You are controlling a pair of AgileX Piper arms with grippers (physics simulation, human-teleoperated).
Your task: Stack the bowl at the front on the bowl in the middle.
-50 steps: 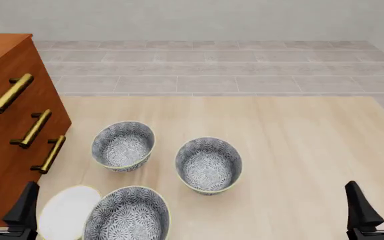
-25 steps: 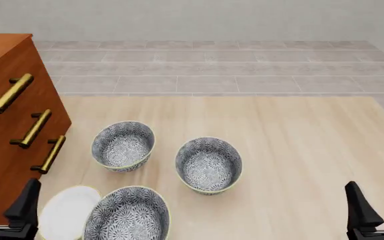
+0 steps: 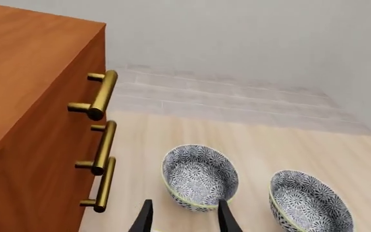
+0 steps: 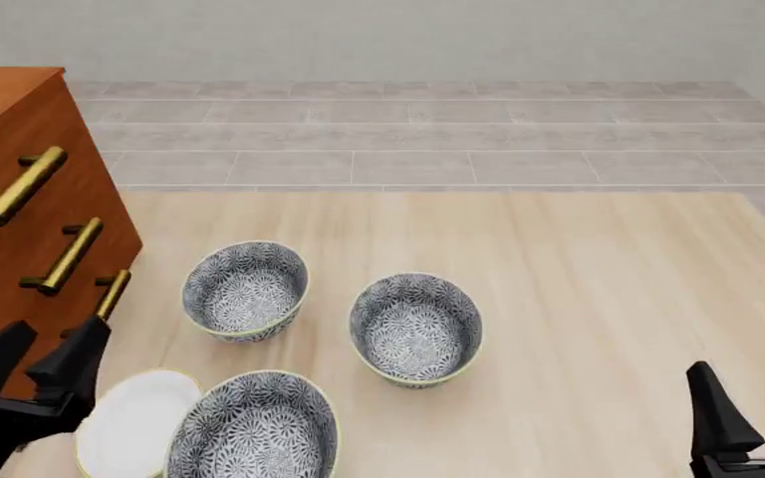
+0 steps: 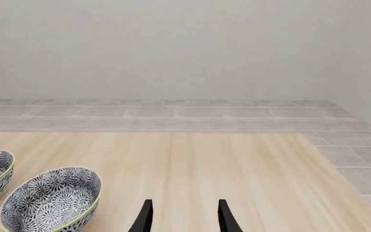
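Left gripper: fingers spread apart, released, holding nothing and touching nothing; hanging above the counter between the wooden cabinet and the white plate. Seen from the left wrist, the same two dark fingertips parted, with the far-left bowl framed between them but well beyond them.

Right gripper: fingers likewise parted and empty, low at the right of the counter, far from every bowl. From the right wrist, two fingertips apart over bare wood, the middle bowl off to one side.

Front bowl: upright on the counter, nearest the arms, just beside the white plate, its rim overlapping the plate's edge in the front view; whether touching, cannot tell. Middle bowl: upright, beyond the front bowl and to its right, apart from it. Third bowl: beyond the front bowl, to the left of the middle bowl, near the cabinet's brass handles. Not yet stacked.

Compared with half a second ago: left gripper risen and shifted forward and rightward, now higher in the front view and tilted, its tips close to the lowest handle. Right gripper unmoved. All three bowls and the plate in the same places.
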